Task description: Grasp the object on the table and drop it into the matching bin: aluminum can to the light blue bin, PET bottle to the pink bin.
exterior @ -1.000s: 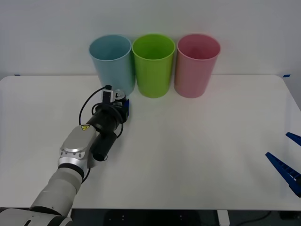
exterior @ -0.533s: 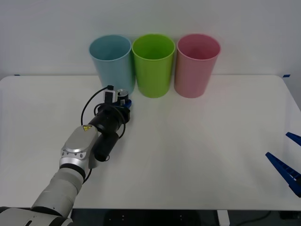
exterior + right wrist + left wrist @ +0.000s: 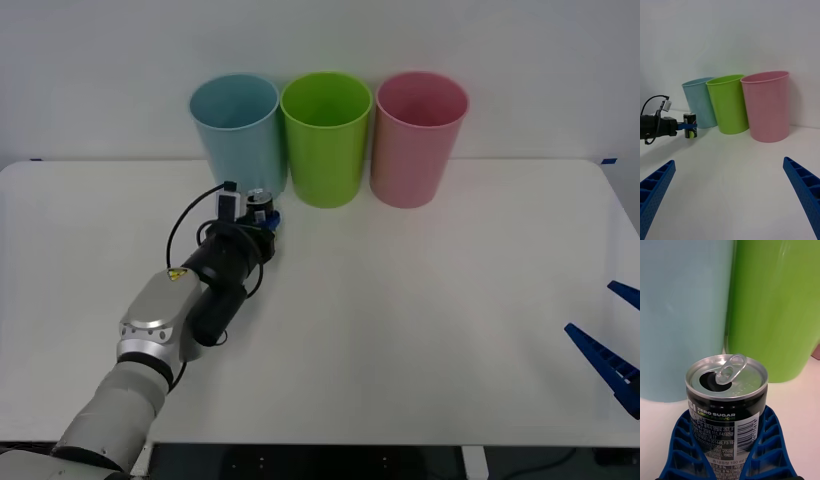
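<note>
1. Your left pincer (image 3: 263,222) is pinching the aluminum can (image 3: 259,203) between its blue ribbed fingers (image 3: 769,442), around the middle of the can's body, just in front of the light blue bin (image 3: 238,130).
2. The can is standing upright in that grip, long axis vertical, its opened silver top and pull tab facing up; from the right wrist view it is sitting near the counter (image 3: 420,300), whether touching it you cannot tell.
3. The light blue bin's rim is rising well above the can, directly beyond it, with the lime green bin (image 3: 326,135) just beside; the coming move is likely calling for a lift up and over that rim.
4. Your right pincer (image 3: 730,195) is waiting spread wide at the counter's right edge, well apart from the can and the pink bin (image 3: 419,135).
</note>
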You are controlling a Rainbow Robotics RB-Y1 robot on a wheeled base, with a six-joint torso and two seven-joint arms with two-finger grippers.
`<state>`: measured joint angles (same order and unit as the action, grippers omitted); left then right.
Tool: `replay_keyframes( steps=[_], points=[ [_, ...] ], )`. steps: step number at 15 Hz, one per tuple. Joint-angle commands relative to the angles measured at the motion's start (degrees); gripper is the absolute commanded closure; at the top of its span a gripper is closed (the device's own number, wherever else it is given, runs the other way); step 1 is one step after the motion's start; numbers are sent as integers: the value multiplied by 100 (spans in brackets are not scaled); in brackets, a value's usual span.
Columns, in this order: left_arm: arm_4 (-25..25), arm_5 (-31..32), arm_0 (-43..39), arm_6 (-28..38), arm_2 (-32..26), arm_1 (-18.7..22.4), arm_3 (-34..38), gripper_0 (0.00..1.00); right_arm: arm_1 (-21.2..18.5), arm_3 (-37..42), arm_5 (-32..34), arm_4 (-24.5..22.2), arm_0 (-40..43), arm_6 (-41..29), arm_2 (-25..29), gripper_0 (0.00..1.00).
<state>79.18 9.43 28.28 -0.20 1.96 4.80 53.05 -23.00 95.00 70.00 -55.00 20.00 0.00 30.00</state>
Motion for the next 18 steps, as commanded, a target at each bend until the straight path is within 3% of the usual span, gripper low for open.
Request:
replay_keyframes(
  steps=[1, 8, 14, 18],
  points=[
    [-351, 217, -367, 29, 138, 188, 557, 100, 0, 0, 0, 0, 0, 0, 0, 0],
    [-1317, 727, -1281, 73, 358, 988, 2095, 100, 0, 0, 0, 0, 0, 0, 0, 0],
    [-2223, 797, -1773, 108, 358, 1612, 3255, 100, 0, 0, 0, 0, 0, 0, 0, 0],
    [-2398, 788, -1782, 108, 261, 1752, 3712, 100, 0, 0, 0, 0, 0, 0, 0, 0]
  ],
)
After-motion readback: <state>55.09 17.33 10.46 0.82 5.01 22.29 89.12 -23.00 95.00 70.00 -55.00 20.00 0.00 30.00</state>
